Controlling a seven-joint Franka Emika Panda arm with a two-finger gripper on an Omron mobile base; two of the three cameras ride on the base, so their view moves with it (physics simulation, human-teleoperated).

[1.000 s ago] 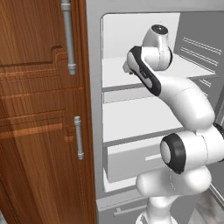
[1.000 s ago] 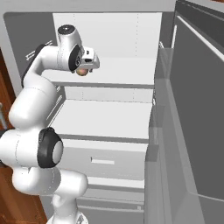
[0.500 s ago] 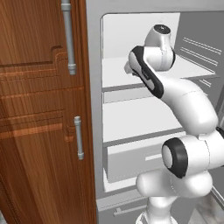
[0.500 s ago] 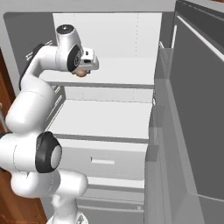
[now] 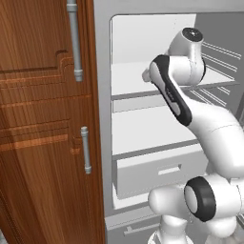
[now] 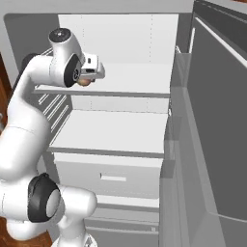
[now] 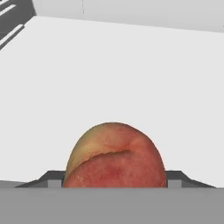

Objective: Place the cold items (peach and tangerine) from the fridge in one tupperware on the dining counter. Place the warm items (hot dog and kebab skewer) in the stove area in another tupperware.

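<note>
The peach point(image 7: 114, 155) sat between the gripper's point(image 7: 114, 183) two dark fingertips point(image 7: 51, 178), one at each flank, held above the white upper shelf point(image 6: 135, 79) of the open fridge point(image 6: 125, 29). The jaws looked closed against the fruit's sides, spread fairly wide by its girth; they bore on the skin, though the contact lay at the bottom edge of the hand view. In the right base view the fruit point(image 6: 84, 82) showed as a small orange-brown patch under the hand, low over the shelf near its left end.

The step in hand appeared to be taking the peach out of the fridge. To do it well, the grip should stay firm across the widest part, as a round fruit can roll or squirt out of flat pads. The pull back out of the fridge should be straight, minding the shelf lip and the door point(image 6: 217, 120) on the right.

The peach was round, deep red low down and yellow-green over the top left, with a curved seam across its face and a finely speckled skin; it would likely handle as soft, bruising if squeezed hard
</note>
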